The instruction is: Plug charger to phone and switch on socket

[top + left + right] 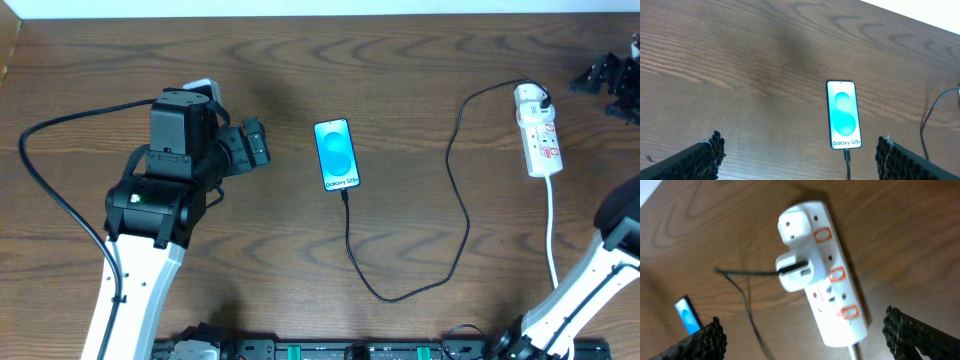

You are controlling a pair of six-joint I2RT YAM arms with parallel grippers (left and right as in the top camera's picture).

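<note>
Charger [452,180] tip looks seated in the phone [335,153], mid-tabletop [240,270], so the step left is judged to be switching on the socket [537,130] at the right. Right gripper [802,324] hovers over it, jaws wide and empty: narrow them, then press one fingertip squarely on the red-outlined switch [838,274] beside the adapter [795,274]. Left gripper [255,146] jaws wide, empty; screen reads "Galaxy S25+", socket print illegible.

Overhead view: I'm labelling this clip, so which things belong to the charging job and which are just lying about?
Job: phone; charger cable; white adapter plugged into the socket.
Lying about: black rail at the table's near edge.
</note>
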